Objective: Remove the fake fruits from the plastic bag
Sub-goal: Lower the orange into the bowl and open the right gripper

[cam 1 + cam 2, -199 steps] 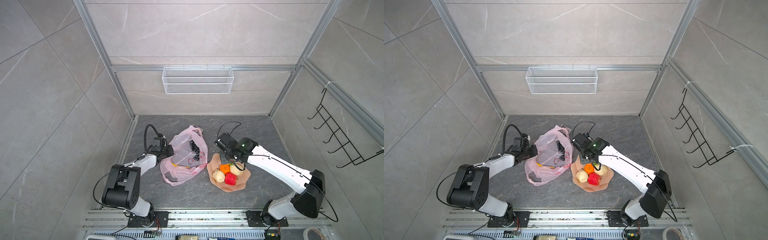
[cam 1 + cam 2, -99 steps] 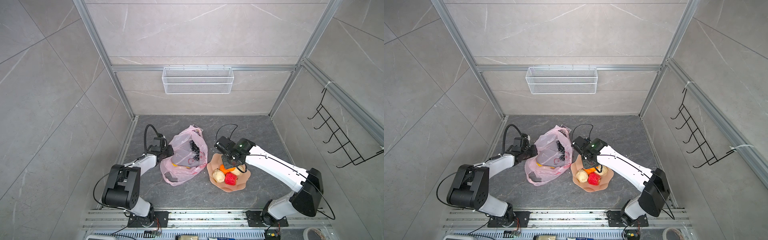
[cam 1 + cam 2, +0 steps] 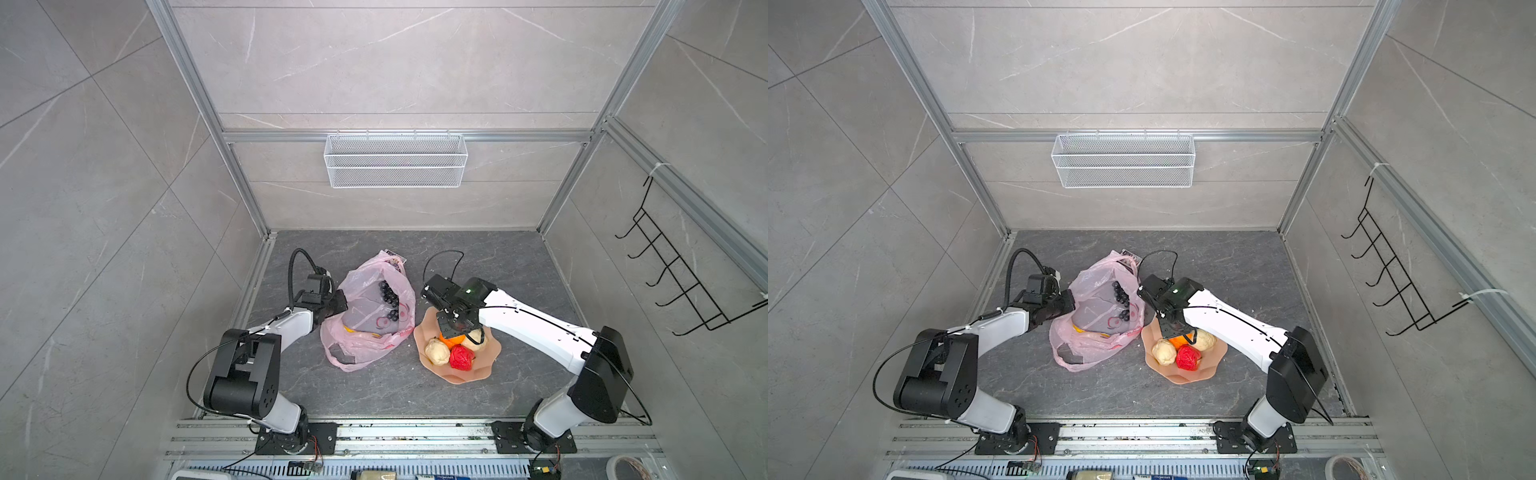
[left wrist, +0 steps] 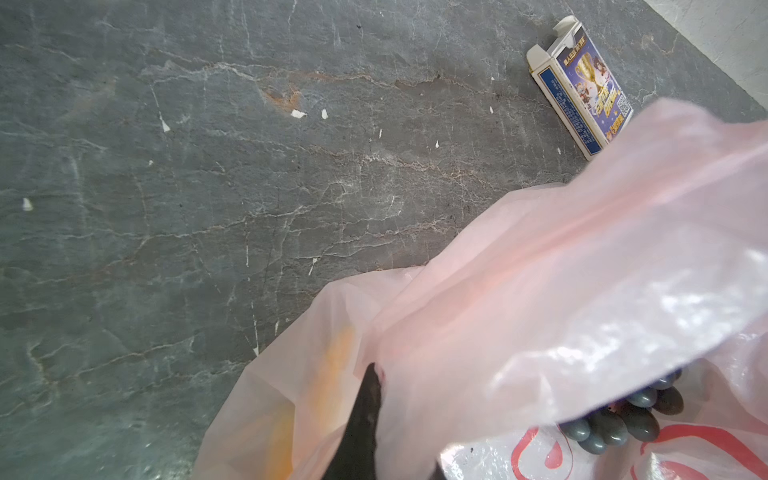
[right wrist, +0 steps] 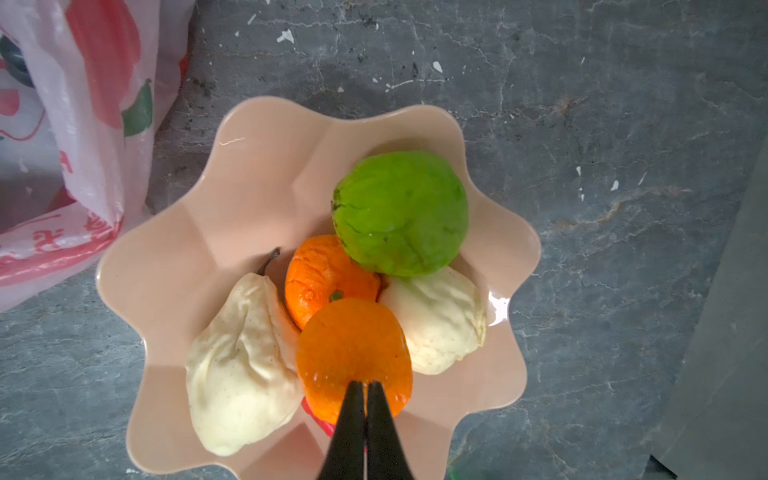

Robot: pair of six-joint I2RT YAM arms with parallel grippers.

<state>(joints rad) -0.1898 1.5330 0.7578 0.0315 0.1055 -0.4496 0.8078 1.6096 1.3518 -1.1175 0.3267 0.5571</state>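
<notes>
Far left: left gripper (image 3: 338,302), jaws pressed together on the side rim of the plastic bag (image 3: 374,309), with film draped over one dark finger (image 4: 365,411) in the left wrist view. Likely a hold meant to prop the mouth up and open.

Of the fake fruits, not yet out: dark grape bunch (image 3: 388,296) against the bag's far wall, plus a yellow-orange shape (image 3: 350,329) low by the near fold, probably the banana.

Behind the bag, at its far edge: small printed card box (image 4: 579,89), no part of the job.

Just right of the bag: peach scalloped plate (image 5: 174,257), loaded with green fruit (image 5: 401,214), two oranges (image 5: 328,270), two beige ones (image 5: 245,365) and a red one (image 3: 460,357).

Above the plate: right gripper (image 5: 365,399), tips together at the nearer orange's edge. Pinching its skin or clear of it, impossible to tell.

In the way of a next reach: a crowded plate with little bare room.
</notes>
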